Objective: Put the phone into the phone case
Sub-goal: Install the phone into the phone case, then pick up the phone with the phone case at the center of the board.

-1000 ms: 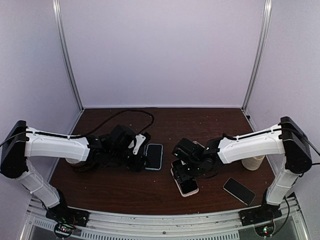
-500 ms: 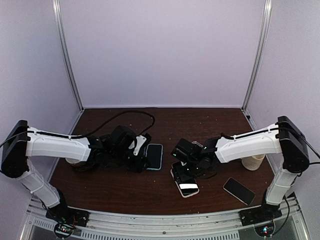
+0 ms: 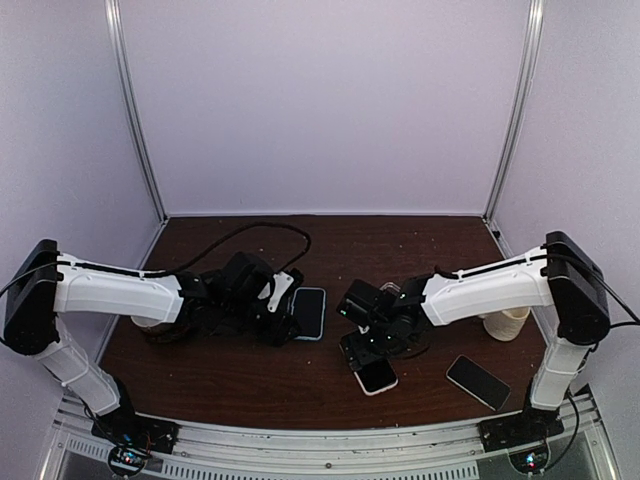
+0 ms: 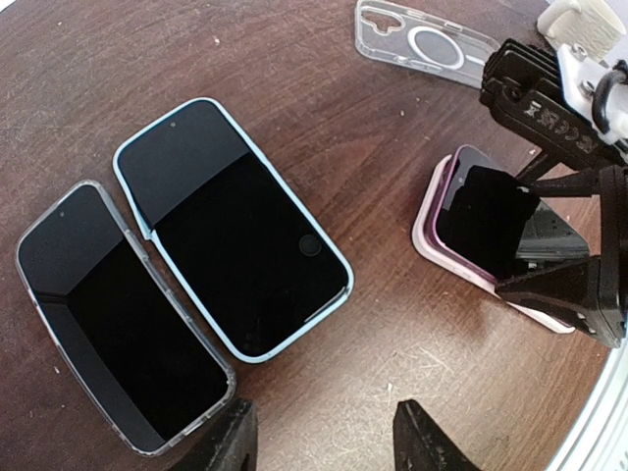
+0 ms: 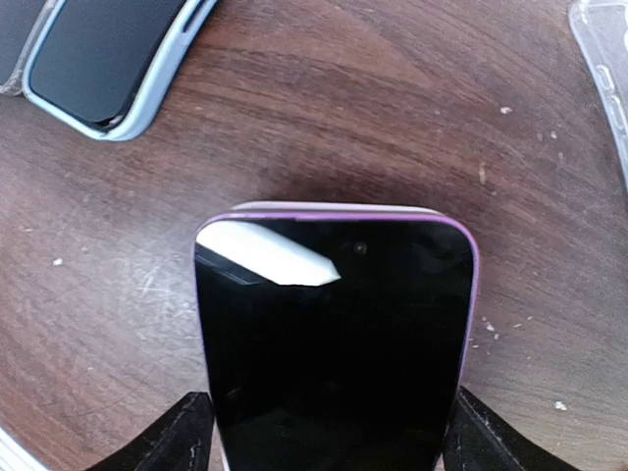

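A black phone [image 5: 334, 343] with a purple rim lies slanted on a white-pink phone case [image 4: 424, 234] near the table's front middle [image 3: 376, 377]. My right gripper [image 5: 329, 437] straddles its near end, one finger against each long side with no gap showing, so it is shut on the phone. In the top view the right gripper [image 3: 372, 345] covers the phone's far half. My left gripper [image 4: 324, 446] hangs open above bare wood, just right of two cased phones, with nothing between its fingers.
A blue-cased phone [image 4: 235, 226] and a clear-cased phone [image 4: 118, 314] lie side by side. An empty clear case [image 4: 427, 44] lies further back. A bare phone [image 3: 478, 381] and a paper cup [image 3: 505, 325] sit at the right.
My right gripper has shifted slightly left and further over the purple-rimmed phone, so less of the phone shows in the top view. The left arm has stayed still.
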